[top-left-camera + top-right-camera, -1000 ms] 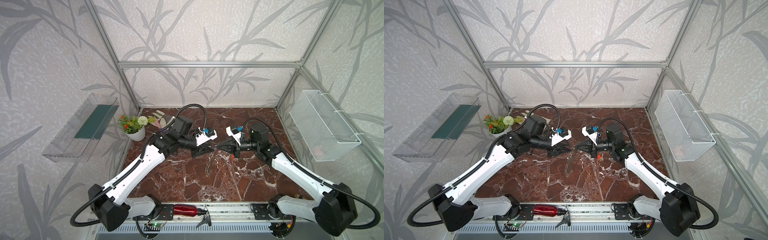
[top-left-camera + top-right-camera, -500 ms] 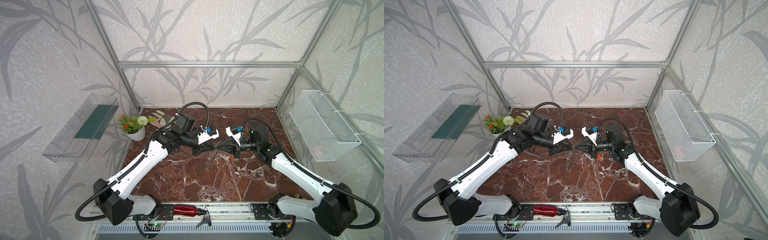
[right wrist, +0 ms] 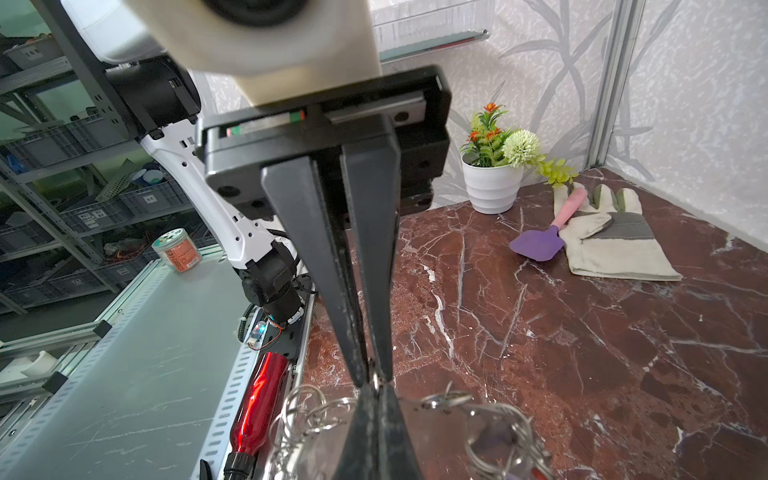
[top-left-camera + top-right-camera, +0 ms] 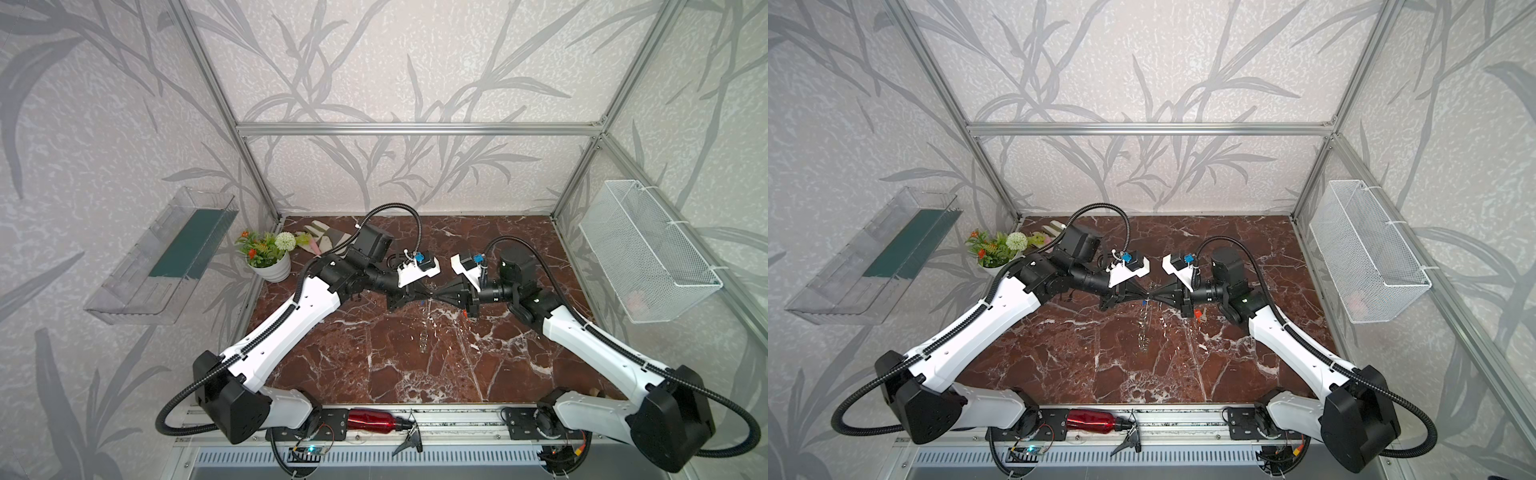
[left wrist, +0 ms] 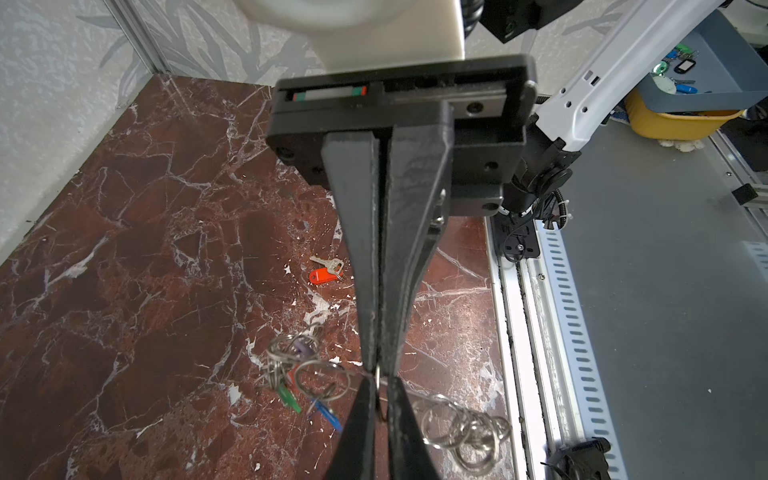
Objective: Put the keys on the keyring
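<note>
Both grippers meet tip to tip above the middle of the marble table. My left gripper (image 5: 378, 365) (image 4: 432, 294) is shut on a split ring of the keyring (image 5: 461, 432). My right gripper (image 3: 374, 374) (image 4: 1152, 297) is shut on the same ring from the opposite side. The keyring (image 4: 1145, 328) hangs below the tips, its grey plate (image 3: 440, 440) nearly edge-on with ring clusters at both ends. Keys with a green tag (image 5: 289, 397) and a blue tag (image 5: 328, 413) dangle from its rings. A red-tagged key (image 5: 326, 274) (image 4: 1200, 314) lies loose on the table under the right gripper.
A potted plant (image 4: 270, 266) stands at the back left, with a work glove (image 3: 615, 237) and purple trowel (image 3: 536, 245) beside it. A red bottle (image 4: 372, 419) lies on the front rail. A wire basket (image 4: 648, 253) and a clear shelf (image 4: 166, 257) hang on the side walls.
My left gripper has moved right to the right gripper's tips and closed on the ring held there. The right arm has stayed still, shut throughout.
</note>
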Action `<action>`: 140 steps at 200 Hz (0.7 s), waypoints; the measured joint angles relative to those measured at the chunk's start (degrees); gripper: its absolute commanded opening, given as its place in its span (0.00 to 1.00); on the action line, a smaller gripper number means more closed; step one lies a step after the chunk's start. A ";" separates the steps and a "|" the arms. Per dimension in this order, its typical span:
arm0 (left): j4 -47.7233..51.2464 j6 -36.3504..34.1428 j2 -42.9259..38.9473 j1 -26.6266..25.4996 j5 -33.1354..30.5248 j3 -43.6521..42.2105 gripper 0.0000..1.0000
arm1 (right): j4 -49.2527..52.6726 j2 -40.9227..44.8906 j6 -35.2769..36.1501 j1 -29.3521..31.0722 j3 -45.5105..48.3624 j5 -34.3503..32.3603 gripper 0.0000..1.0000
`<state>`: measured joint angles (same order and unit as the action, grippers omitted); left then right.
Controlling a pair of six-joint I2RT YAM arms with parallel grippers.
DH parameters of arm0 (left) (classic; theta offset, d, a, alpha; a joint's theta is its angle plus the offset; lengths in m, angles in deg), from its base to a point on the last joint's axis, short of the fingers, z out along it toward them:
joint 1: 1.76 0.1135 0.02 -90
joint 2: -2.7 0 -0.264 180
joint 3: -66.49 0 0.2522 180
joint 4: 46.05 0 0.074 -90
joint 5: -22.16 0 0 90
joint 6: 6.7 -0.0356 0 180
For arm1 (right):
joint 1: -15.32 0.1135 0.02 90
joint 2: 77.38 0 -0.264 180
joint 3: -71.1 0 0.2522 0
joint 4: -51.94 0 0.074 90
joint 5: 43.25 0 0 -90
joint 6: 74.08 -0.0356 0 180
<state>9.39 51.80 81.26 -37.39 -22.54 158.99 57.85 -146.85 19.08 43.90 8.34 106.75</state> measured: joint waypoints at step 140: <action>0.42 -0.02 1.14 0.02 0.00 0.39 0.00 | 0.46 -0.37 -0.02 0.00 0.00 0.07 0.00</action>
<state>9.80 51.78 82.40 -37.37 -22.54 159.38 58.30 -147.22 19.06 43.90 8.34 106.82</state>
